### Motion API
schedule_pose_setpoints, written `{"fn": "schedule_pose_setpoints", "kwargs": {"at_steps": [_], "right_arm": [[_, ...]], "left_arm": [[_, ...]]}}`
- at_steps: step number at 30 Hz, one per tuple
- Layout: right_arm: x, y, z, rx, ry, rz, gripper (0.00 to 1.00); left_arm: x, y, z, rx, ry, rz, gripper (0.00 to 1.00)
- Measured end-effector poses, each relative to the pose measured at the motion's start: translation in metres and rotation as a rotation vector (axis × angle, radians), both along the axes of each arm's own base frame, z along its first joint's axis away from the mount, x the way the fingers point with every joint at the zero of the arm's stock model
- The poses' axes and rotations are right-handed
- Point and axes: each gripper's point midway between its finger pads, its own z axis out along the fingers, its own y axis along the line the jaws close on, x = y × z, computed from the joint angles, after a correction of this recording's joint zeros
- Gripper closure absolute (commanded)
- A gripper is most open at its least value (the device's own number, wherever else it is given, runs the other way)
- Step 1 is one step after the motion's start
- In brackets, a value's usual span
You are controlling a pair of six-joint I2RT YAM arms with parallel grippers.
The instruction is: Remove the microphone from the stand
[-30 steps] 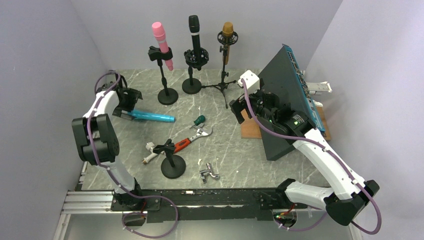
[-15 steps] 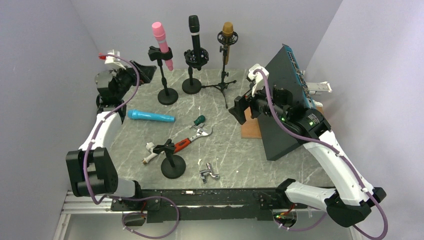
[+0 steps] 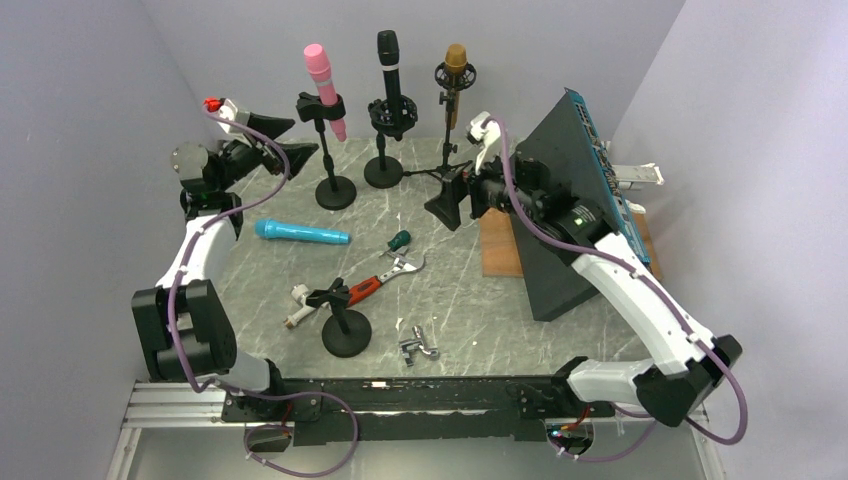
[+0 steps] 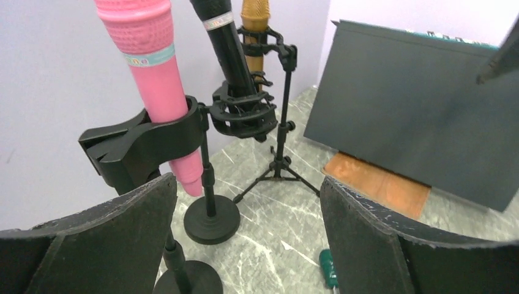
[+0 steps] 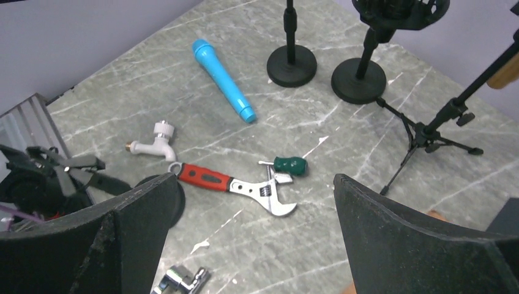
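**Operator:** Left wrist view: where does the pink microphone [image 4: 153,67] lie from my left pincer [image 4: 245,196]?

**Assistant:** Ahead, up-left, toward the counter's [image 4: 269,245] far-left corner. It stands steep in its clip [image 4: 144,144], head uppermost. Your left pincer gapes wide, empty. The right pincer [image 5: 254,184], likewise wide, sits farther off.

**Operator:** Hidden?

**Assistant:** Head cropped; clip tightness unclear.

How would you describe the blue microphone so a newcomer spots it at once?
Start at the row of stands along the back of the marble table. Just in front of the leftmost stand, the blue microphone lies flat. Unlike the pink microphone, black microphone and gold microphone, which sit clipped in stands, it is loose.
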Motion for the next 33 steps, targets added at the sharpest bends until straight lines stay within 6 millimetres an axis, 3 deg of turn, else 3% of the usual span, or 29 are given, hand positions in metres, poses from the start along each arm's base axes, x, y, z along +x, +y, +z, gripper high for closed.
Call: {"fn": "schedule_pose_setpoints", "kwargs": {"at_steps": [6, 12, 18, 25, 33], "right_arm": [[0.038, 0.024, 0.001, 0.033, -0.051, -0.012, 0.00], [0.100, 0.058, 0.008, 0.067, -0.111, -0.057, 0.00], [0.153, 0.090, -0.004, 0.075, -0.136, -0.082, 0.00], [0.181, 0.111, -0.012, 0.098, -0.153, -0.073, 0.01], [0.202, 0.136, 0.000, 0.149, -0.203, -0.058, 0.02]], "left_arm": [[0.022, 0.019, -0.020, 0.022, 0.025, -0.069, 0.09], [0.050, 0.033, -0.013, 0.043, -0.014, -0.084, 0.01], [0.077, 0.038, -0.011, 0.062, -0.064, -0.123, 0.01], [0.105, 0.044, -0.021, 0.071, -0.078, -0.159, 0.01], [0.125, 0.040, -0.030, 0.074, -0.092, -0.216, 0.01]]}}
